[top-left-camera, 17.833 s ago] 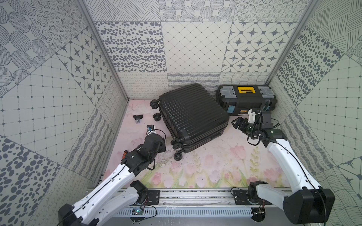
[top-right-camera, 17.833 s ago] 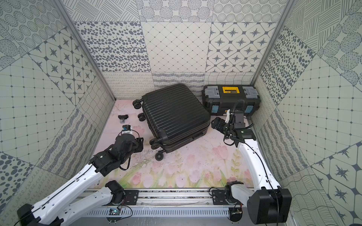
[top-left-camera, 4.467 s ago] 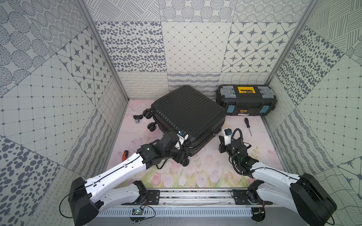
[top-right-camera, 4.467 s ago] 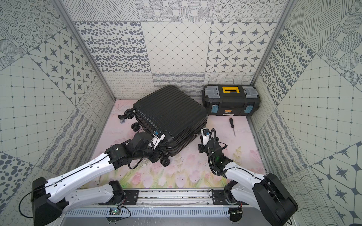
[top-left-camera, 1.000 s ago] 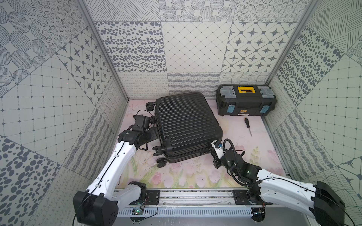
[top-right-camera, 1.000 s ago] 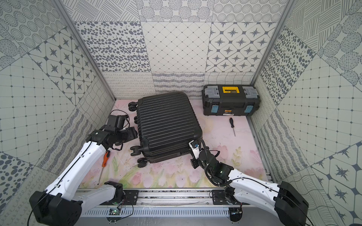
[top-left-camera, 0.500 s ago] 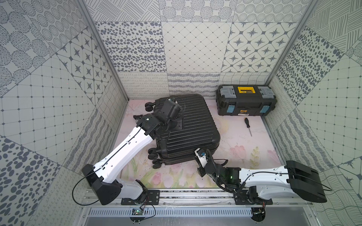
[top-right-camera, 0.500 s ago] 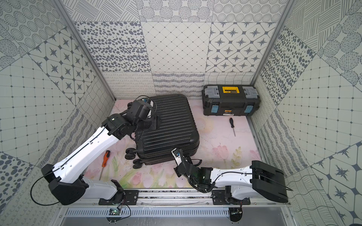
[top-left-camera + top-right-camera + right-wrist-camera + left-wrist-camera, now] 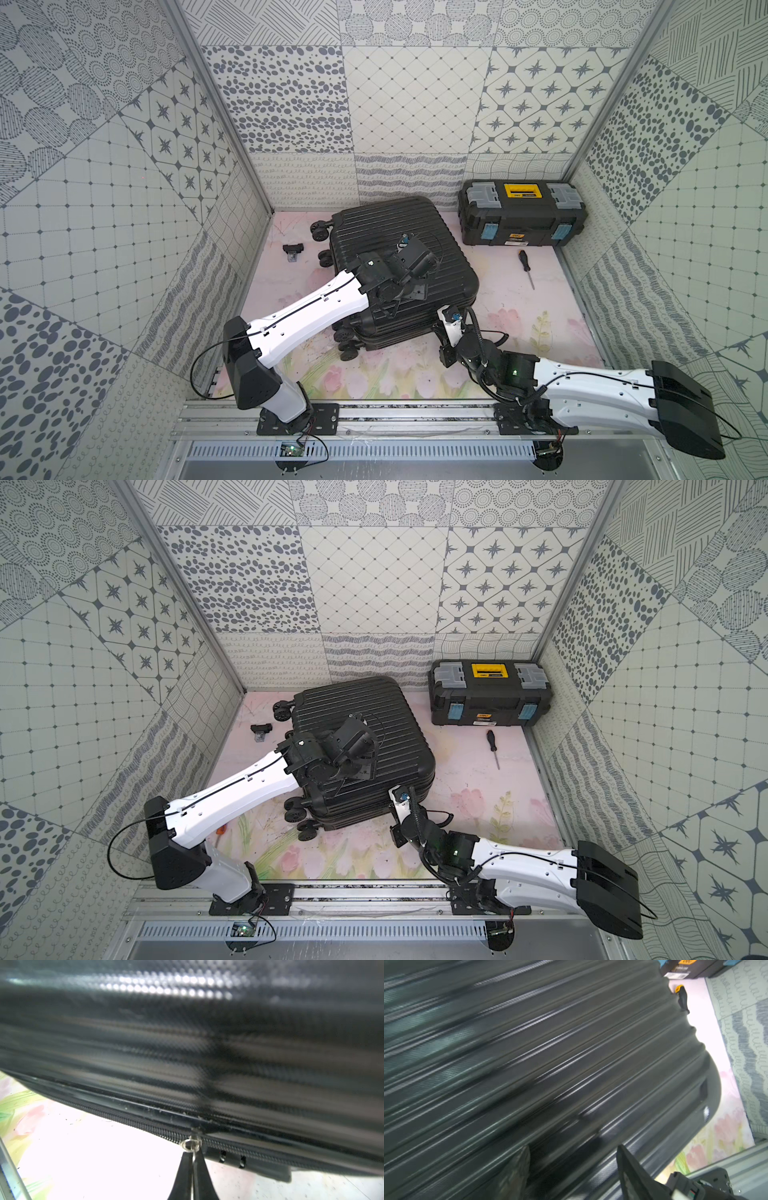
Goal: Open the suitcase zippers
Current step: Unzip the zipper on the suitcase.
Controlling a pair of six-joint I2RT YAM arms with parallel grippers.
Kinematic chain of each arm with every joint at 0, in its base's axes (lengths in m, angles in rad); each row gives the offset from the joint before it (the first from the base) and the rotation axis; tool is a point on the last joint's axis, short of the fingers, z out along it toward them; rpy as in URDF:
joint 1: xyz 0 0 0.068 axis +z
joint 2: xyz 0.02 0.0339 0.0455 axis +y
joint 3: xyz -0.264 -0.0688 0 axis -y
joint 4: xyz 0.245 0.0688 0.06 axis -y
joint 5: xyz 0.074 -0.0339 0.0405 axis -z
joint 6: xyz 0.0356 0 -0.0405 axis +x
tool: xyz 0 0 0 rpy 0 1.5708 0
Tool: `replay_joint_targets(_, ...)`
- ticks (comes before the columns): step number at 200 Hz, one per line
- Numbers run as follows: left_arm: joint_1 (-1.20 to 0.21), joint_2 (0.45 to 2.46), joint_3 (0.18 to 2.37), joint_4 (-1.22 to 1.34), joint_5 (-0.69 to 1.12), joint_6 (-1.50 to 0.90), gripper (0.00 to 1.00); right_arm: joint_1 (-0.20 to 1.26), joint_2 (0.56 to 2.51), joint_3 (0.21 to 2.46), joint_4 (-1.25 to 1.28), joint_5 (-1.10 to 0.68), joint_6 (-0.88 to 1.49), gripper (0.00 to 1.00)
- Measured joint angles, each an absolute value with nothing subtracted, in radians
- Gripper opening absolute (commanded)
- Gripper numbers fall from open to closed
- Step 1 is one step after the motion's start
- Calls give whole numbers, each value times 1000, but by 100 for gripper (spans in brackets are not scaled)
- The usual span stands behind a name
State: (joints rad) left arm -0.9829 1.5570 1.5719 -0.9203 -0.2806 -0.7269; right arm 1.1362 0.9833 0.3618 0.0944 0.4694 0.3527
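**Two claws at one black suitcase**

Both claws are at the suitcase (image 9: 399,232), which lies flat on the table (image 9: 519,316). The right claw (image 9: 193,1157) is pinched tight on the small metal zipper pull (image 9: 190,1144), with the pull's tab caught between its two tips. The zipper track (image 9: 124,1118) runs past this claw on either side along the suitcase's narrow edge, partway up its side. The wheels (image 9: 320,228) are on the side away from this claw.

The left claw (image 9: 572,1147) stands wide and holds nothing. The ribbed lid of the suitcase lies directly beneath it. Blur hides whether its fingers (image 9: 629,1167) touch the lid.

Beyond the left claw, past the suitcase's far corner, sits a black toolbox (image 9: 521,216) with yellow and grey lid parts. A screwdriver (image 9: 525,266) lies just in front of it, well apart from both claws.
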Motion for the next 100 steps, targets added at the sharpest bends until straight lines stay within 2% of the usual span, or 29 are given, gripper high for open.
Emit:
replay_joint_targets(61,-988,1536,1494,-797,-317,-732,64,977,895,348,7,382,361,0)
replay_joint_targets(78,-988,1519,1487,-784,-321,-732,67,959,886,347,3,355,361,0)
replay_joint_targets(100,-988,1484,1487,-834,-327,-748,77,952,892,347,4,339,369,0)
